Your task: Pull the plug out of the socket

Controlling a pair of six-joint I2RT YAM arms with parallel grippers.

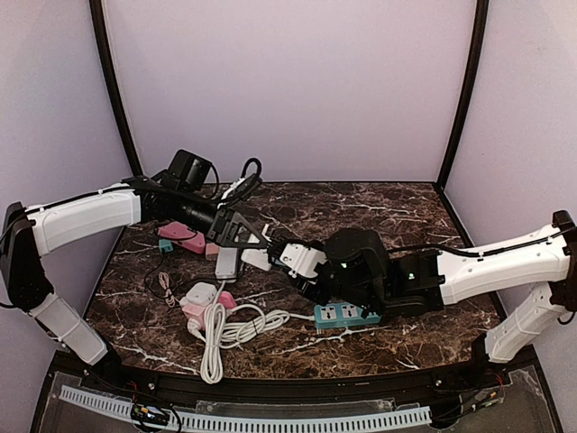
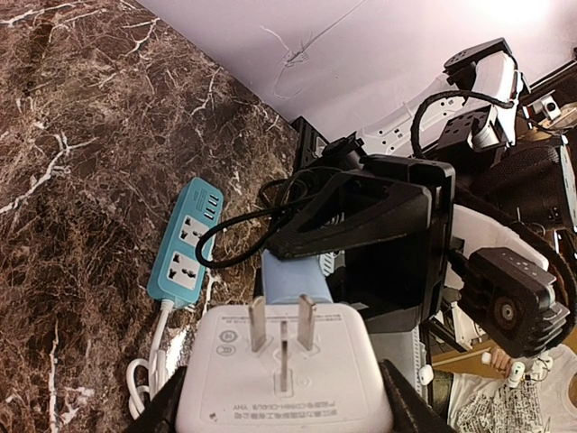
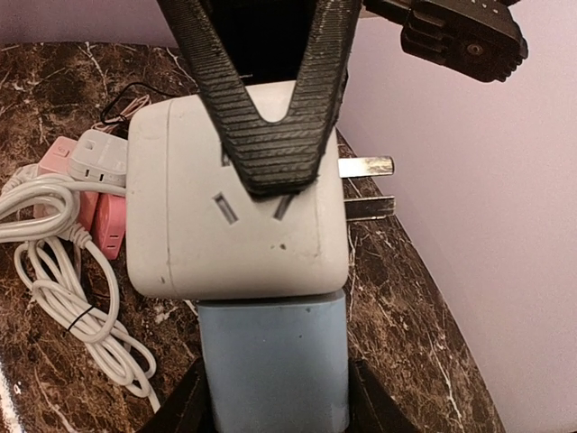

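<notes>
Right wrist camera first. My right gripper (image 3: 278, 408) is clamped on the light-blue plug (image 3: 270, 347), one finger down each side of it. The plug's far end sits flush against the white socket adapter (image 3: 194, 225). No gap shows, and I can't see the plug's pins. Over the adapter's top face lies a ribbed black finger (image 3: 270, 135) of the left gripper (image 1: 242, 232), pressing just above the socket slots. Two metal prongs (image 3: 365, 168) stick out of the adapter's right side, towards the wall.

Switching to the left wrist. Here the adapter fills the bottom of the frame, wedged between the left fingers, so that pincer is closed on it. The prongs point up at the lens. The plug shows only as a blue strip beyond the adapter, inside the black right gripper. Further off, a teal power strip (image 2: 185, 242) lies flat on the marble table (image 2: 81, 135). The right wrist never shows that strip.

The top view shows both grippers meeting nose to nose above mid-table. A coiled white cable (image 1: 216, 336) and pink sockets (image 1: 193, 312) lie nearer, left of the teal strip.
</notes>
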